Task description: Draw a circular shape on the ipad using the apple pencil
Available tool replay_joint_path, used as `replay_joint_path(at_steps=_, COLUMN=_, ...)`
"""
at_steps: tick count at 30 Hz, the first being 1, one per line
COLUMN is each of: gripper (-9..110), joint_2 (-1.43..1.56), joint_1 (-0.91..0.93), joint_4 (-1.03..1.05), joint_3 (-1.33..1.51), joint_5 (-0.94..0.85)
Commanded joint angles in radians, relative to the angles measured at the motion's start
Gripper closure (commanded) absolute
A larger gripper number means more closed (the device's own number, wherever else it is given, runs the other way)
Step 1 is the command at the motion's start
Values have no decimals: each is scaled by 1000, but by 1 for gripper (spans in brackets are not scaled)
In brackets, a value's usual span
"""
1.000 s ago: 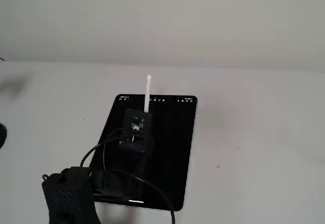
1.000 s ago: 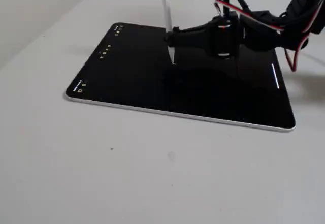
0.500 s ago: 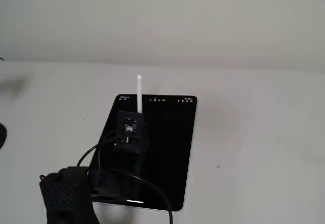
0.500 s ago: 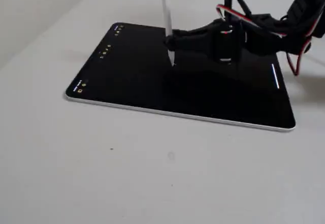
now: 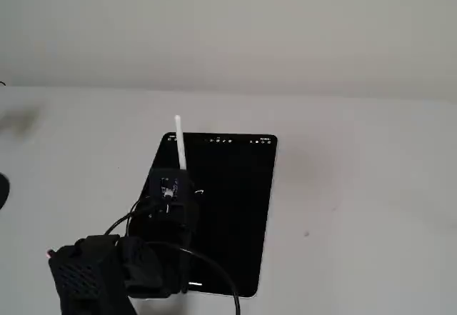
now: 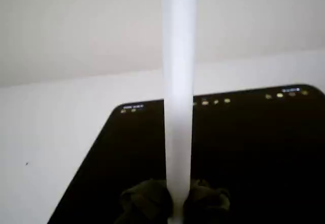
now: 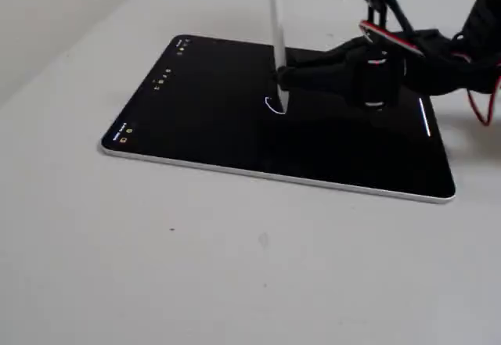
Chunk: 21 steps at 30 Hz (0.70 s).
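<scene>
The ipad [image 5: 235,222] lies flat on the white table with its black screen up and tiny icons along its far short edge. It also shows in a fixed view [image 7: 196,102] and in the wrist view [image 6: 254,148]. My black gripper [image 7: 285,77] is shut on the apple pencil [image 7: 274,24] and holds it upright, with its tip on the screen. The pencil also shows in a fixed view [image 5: 179,143] and in the wrist view [image 6: 179,92], between my fingers [image 6: 147,201]. Only a short curved white stroke [image 7: 272,107] shows beside the tip; no closed circular shape is visible.
My arm's black body and cables [image 5: 100,272] cover the ipad's near left corner. Red and black wires [image 7: 477,95] hang at the right. A dark object [image 5: 2,190] sits at the left table edge. A pale wall stands behind the table.
</scene>
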Motion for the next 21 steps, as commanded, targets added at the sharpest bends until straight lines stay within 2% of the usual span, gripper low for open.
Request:
replay_joint_path(at_steps=1, gripper=102, joint_2=51, joint_1=38, joint_4=-21, joint_3=29, joint_5=-17)
replay_joint_path(at_steps=21, gripper=102, joint_2=-38, joint_1=132, joint_4=-18, joint_3=-101, joint_5=-80)
